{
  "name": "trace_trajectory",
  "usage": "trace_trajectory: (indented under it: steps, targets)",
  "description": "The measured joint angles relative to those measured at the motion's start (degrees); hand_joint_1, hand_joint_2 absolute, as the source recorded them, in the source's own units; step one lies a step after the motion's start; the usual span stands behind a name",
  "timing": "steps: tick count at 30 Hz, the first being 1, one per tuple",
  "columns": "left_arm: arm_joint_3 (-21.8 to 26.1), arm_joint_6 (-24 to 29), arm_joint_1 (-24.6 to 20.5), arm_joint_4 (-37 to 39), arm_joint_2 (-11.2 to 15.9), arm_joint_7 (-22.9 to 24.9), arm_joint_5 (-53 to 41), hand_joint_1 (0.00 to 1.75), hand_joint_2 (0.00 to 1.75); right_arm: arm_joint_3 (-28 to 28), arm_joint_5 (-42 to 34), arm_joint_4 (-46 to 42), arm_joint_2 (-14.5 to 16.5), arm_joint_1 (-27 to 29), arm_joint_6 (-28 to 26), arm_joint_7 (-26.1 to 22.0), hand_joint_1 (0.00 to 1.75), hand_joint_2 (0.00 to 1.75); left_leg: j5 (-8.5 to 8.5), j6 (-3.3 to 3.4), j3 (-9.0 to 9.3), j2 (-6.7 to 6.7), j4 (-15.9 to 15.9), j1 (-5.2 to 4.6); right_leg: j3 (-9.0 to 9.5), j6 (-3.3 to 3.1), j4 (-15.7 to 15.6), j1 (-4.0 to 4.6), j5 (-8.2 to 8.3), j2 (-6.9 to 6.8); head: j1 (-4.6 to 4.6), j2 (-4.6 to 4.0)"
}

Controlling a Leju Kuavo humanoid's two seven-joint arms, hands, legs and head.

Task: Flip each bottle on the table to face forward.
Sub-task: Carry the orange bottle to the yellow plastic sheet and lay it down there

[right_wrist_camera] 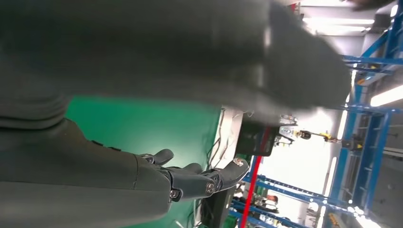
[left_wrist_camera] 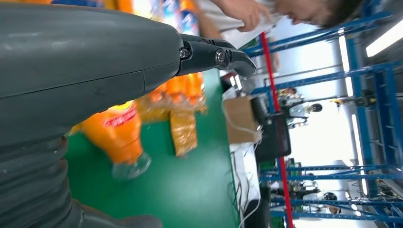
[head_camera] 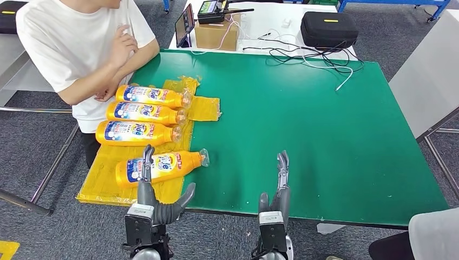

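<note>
Several orange bottles lie on their sides on a yellow plastic sheet [head_camera: 103, 189] at the table's left. The nearest bottle [head_camera: 162, 166] has its clear cap pointing right and its label up. Behind it lie three more in a row [head_camera: 135, 132], [head_camera: 143, 112], [head_camera: 151, 96]. My left hand [head_camera: 154, 195] is open, fingers raised just in front of the nearest bottle and overlapping it in the head view. The left wrist view has this bottle [left_wrist_camera: 119, 135] beyond my thumb. My right hand [head_camera: 277, 189] stands open over the table's front edge, holding nothing.
A person in a white shirt [head_camera: 70, 43] leans on the table's far left corner, arms near the farthest bottle. At the back are a cardboard box [head_camera: 216, 33], a black case [head_camera: 328, 28] and loose cables [head_camera: 314, 57]. The green table [head_camera: 325, 135] lies bare on the right.
</note>
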Motion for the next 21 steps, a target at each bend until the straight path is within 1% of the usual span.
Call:
trace_trajectory:
  steps: [4,9,21]
  targets:
    - [-1.0,0.1,-0.2,1.5,0.0,-2.8,5.7,0.00,1.75,0.7,-0.3,-2.1,-0.6,0.4,0.1,-1.2,0.00,1.75,0.00,0.00,-0.01,0.00,0.0,-0.01,-0.02,0.00,0.0,0.00,0.00,0.00,0.01,-0.01]
    - [-1.1,1.1,-1.0,2.0,-0.1,-5.7,10.9,0.00,1.75,0.3,4.6,-5.9,-0.4,1.5,-0.1,-2.4,0.00,1.75,0.00,0.00,-0.02,0.00,0.0,0.00,-0.02,0.00,0.0,0.01,0.00,0.00,-0.01,0.01]
    - [2.0,2.0,0.9,-3.1,-2.2,-6.4,6.7,0.00,1.75,-0.6,5.0,-11.5,-0.2,3.6,-0.3,-2.5,0.00,1.75,0.00,0.00,-0.03,0.00,0.0,0.00,-0.02,0.00,0.0,0.00,0.00,0.00,0.00,-0.01]
